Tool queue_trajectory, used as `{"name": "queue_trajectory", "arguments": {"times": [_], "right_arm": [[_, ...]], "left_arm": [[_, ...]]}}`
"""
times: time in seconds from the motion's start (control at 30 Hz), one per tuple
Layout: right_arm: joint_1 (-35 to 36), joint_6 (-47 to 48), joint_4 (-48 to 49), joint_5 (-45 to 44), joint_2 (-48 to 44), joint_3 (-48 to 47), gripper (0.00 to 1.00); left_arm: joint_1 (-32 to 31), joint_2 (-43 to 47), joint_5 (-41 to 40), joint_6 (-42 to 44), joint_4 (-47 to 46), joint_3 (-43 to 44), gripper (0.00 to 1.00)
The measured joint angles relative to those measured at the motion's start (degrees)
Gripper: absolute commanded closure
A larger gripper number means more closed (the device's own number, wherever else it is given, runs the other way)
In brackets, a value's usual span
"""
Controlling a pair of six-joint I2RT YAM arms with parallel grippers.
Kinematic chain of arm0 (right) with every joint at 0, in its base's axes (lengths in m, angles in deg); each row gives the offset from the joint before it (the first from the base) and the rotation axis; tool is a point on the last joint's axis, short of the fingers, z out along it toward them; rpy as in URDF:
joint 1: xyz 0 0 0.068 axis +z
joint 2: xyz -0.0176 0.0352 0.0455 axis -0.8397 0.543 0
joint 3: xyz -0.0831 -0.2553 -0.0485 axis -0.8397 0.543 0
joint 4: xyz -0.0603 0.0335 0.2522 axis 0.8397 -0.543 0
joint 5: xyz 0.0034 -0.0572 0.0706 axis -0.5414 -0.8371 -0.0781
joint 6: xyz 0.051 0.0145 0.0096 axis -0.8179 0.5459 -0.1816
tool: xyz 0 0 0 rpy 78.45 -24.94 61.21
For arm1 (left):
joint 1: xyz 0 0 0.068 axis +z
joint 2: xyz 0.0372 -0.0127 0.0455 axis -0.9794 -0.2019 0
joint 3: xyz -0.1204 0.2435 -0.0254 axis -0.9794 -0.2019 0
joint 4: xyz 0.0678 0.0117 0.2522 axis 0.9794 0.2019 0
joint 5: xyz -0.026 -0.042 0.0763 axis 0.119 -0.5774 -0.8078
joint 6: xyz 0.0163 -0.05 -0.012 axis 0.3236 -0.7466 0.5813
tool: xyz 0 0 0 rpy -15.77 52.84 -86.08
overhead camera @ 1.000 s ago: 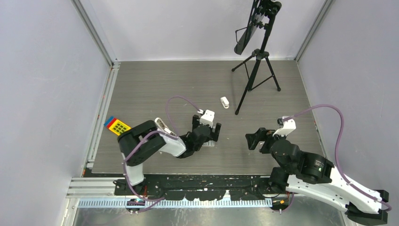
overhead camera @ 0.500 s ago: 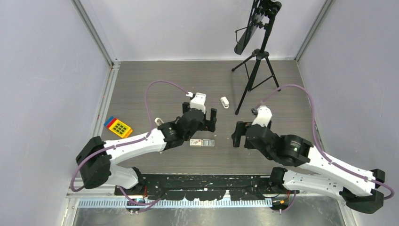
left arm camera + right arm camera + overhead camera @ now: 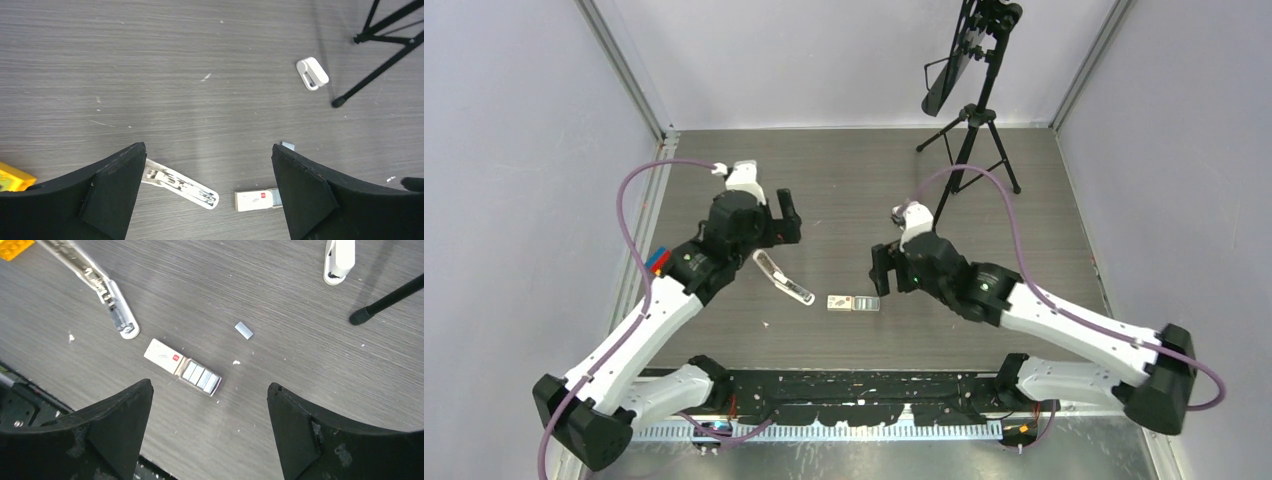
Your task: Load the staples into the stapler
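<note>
The long white stapler lies open on the table with its silver channel showing; it also shows in the left wrist view and the right wrist view. The white staple box with a red mark lies to its right, its grey tray slid out with silvery staple strips in it. One loose staple strip lies apart behind the box. My left gripper is open and empty above and behind the stapler. My right gripper is open and empty above and right of the box.
A short stubby white stapler lies farther back, near a black tripod foot. A yellow and coloured block sits at the left, partly under my left arm. Side walls bound the table.
The left arm has lifted and both arms have stretched out. The left gripper swung back and left, uncovering the long stapler. The right gripper moved left and forward towards the box.
</note>
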Motion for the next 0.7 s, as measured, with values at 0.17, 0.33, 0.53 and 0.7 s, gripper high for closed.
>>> {"name": "queue_trajectory", "arguments": {"times": [0.17, 0.33, 0.53, 0.7], "right_arm": [[-6.16, 2.01, 1.55, 6.19, 11.85, -3.63, 0.15], [-8.76, 5.92, -0.61, 11.02, 20.04, -8.22, 0.21], [-13.29, 13.25, -5.18, 16.81, 31.93, -18.36, 0.26], [-15.39, 17.94, -8.79, 18.23, 39.71, -23.61, 0.30]], "left_arm": [[8.72, -0.55, 5.88, 1.68, 3.30, 2.84, 0.00], [15.43, -3.91, 11.52, 1.84, 4.28, 2.86, 0.00], [19.61, -5.09, 14.82, 3.19, 4.90, 2.97, 0.00], [18.47, -8.11, 13.40, 6.62, 8.81, 5.90, 0.00]]}}
